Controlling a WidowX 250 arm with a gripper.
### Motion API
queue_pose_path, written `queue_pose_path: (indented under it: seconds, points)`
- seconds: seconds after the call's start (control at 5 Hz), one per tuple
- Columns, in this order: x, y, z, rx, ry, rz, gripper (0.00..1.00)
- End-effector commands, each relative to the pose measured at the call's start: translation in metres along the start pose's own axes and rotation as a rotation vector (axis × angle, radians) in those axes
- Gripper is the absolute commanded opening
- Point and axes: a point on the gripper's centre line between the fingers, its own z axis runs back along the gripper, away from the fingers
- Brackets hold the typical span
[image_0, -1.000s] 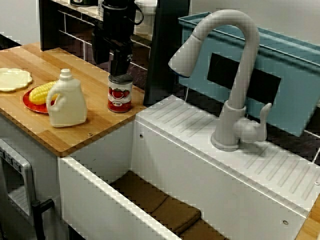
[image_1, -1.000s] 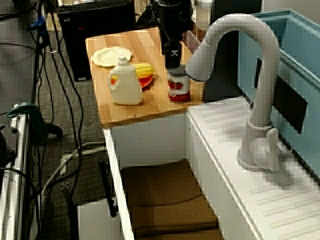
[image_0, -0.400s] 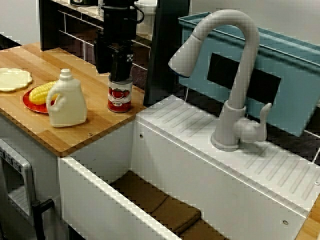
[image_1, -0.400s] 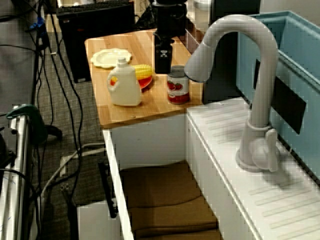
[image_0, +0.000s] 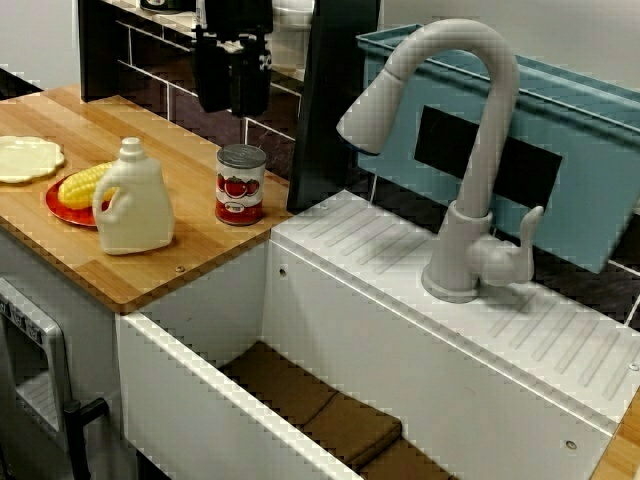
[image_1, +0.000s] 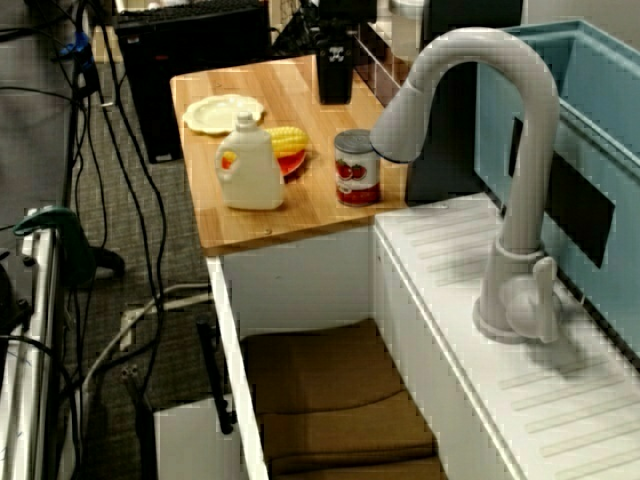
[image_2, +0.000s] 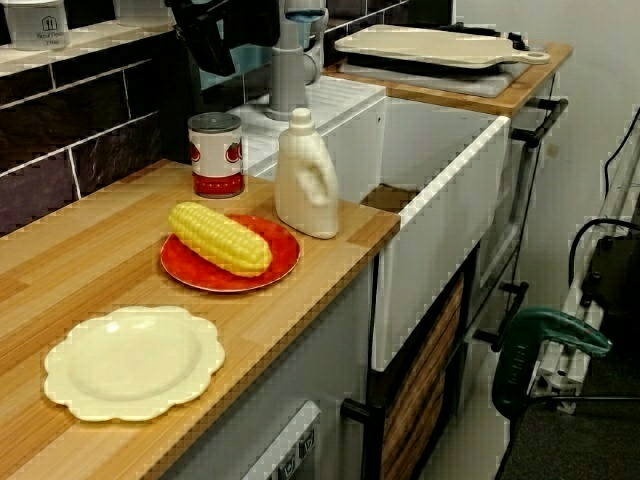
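On the wooden countertop (image_0: 190, 250), seen across the sink, a cream scalloped plate (image_0: 25, 158) lies at the far left. Beside it an ear of corn (image_0: 85, 184) rests on a red plate (image_0: 57, 203), likely kept from rolling by the dish's shallow rim. A white handled jug (image_0: 133, 205) stands just in front, partly masking both. To its right the tomato can (image_0: 240, 187) sits upright near the counter's corner, touching nothing. The black gripper (image_0: 232, 108) hangs above it with clear air between; its fingers are parted. A black upright (image_0: 330, 100) crowds the can's right side. Beyond it are the white sink (image_0: 330, 330) and tall faucet (image_0: 480, 130).
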Motion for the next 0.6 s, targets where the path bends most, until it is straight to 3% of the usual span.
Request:
queue_pose_path:
  seconds: [0.0, 0.2, 0.4]
  points:
    - [-0.002, 0.007, 0.015, -0.022, -0.098, 0.01, 1.0]
    - [-0.004, 0.01, 0.011, -0.039, -0.119, 0.031, 1.0]
    - [-0.003, 0.02, 0.009, -0.004, -0.163, 0.062, 1.0]
